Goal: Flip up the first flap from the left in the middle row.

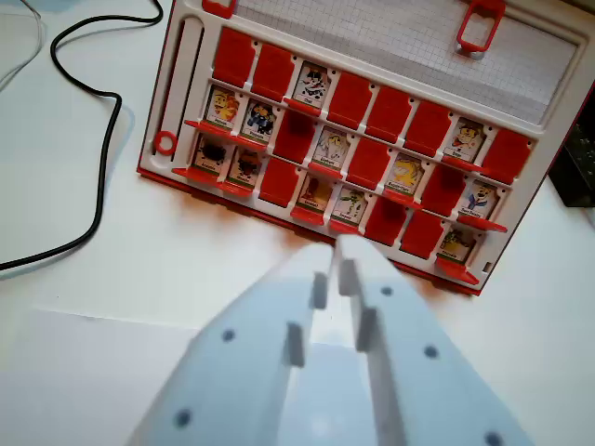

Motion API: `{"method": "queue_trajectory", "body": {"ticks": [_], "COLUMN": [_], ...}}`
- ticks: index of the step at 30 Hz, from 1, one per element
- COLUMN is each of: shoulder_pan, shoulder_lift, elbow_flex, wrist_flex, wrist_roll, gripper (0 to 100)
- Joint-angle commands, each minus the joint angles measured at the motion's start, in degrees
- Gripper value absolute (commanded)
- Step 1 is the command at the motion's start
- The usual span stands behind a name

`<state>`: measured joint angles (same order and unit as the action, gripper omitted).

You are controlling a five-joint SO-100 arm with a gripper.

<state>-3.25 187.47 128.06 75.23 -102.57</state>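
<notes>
While the arm hangs back on the near side of the table (112, 279), the red game board (177, 88) lies flat ahead of it, turned a little so its rows run down toward the right. It has 3 rows of hinged flaps: some show red backs, others show a cartoon face card with a red lip at the foot.

The middle row's first flap from the left (223, 109) sits at the board's left end, just right of the white side channel with its red ring (165, 143). It shows a face; whether that counts as up or down I cannot tell from this angle.

The gripper (337, 260) is well apart from that flap, pointing at the near row around the board's middle. Its jaws are narrow, with only a thin slit between them, and hold nothing; that probably suits nudging a flap's edge with a slim tip.

A black cable (102, 139) loops over the table at left, clear of the board but near the likely path.
</notes>
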Motion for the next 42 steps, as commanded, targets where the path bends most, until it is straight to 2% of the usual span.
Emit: {"method": "queue_trajectory", "body": {"ticks": [1, 3, 7, 10, 14, 16, 20, 23, 29, 42], "shoulder_pan": [-0.09, -0.09, 1.14, 1.58, 1.49, 1.05, 0.97, 0.97, 0.97, 1.58], "shoulder_lift": [0.09, 0.09, 0.09, 0.09, 0.09, 0.09, 0.09, 0.09, 0.09, 0.09], "elbow_flex": [-2.37, -2.37, -2.81, -2.90, -2.72, -2.64, -2.46, -2.37, -2.64, -2.11], "wrist_flex": [0.62, 1.49, 1.05, 0.79, 0.79, 0.70, 0.79, 0.79, 0.70, 0.26], "wrist_roll": [0.88, 0.88, -2.55, -2.72, -1.67, -0.09, 0.35, -0.26, 0.88, 1.58], "gripper": [0, 0, 0, 0, 0, 0, 0, 0, 0, 0]}}
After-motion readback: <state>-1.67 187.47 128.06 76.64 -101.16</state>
